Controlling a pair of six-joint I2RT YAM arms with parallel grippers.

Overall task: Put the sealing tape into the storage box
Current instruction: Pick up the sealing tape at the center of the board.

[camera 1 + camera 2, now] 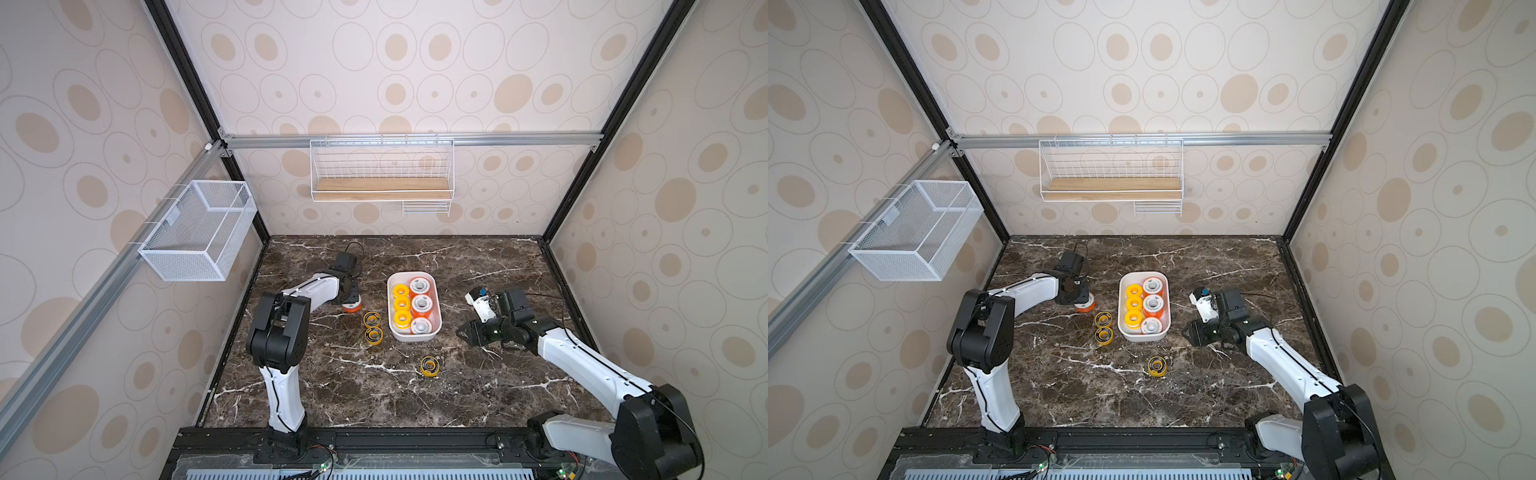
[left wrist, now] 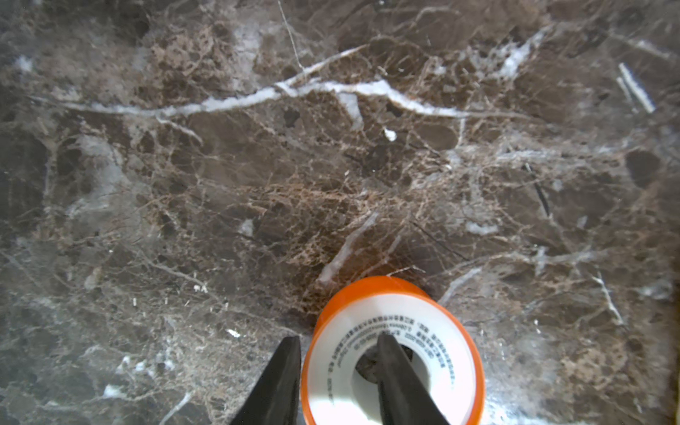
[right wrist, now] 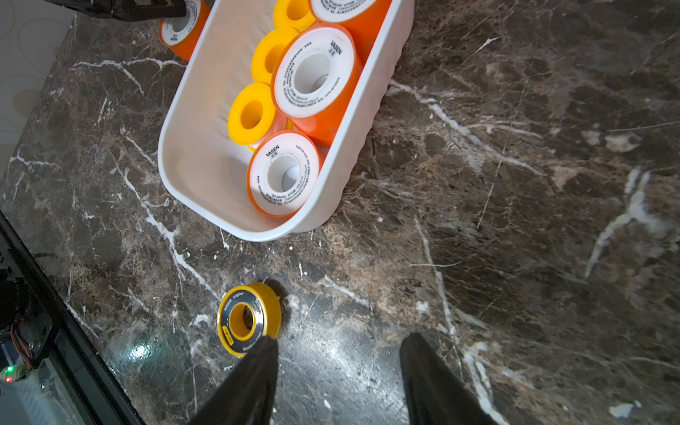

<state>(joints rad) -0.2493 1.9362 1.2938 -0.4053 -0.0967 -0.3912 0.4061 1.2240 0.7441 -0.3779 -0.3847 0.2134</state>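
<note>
An orange spool of sealing tape [image 2: 434,331] with a white label face lies flat on the marble, left of the storage box [image 1: 413,338]. My left gripper [image 2: 338,335] stands open astride its wall, one finger in the centre hole and one against the orange rim. The white box holds three plain yellow spools [image 1: 402,304] and three orange ones [image 1: 421,304]. Two yellow spools with dark ringed faces [image 1: 371,319] [image 1: 373,335] lie beside the box, and a third [image 3: 244,320] lies in front of it. My right gripper [image 3: 340,338] hovers open and empty right of the box.
A white mesh basket [image 1: 199,232] hangs on the left wall. On the back wall hangs a wire rack with a wooden board [image 1: 381,189]. A black rail [image 1: 374,440] runs along the table's front edge, carrying both arm bases.
</note>
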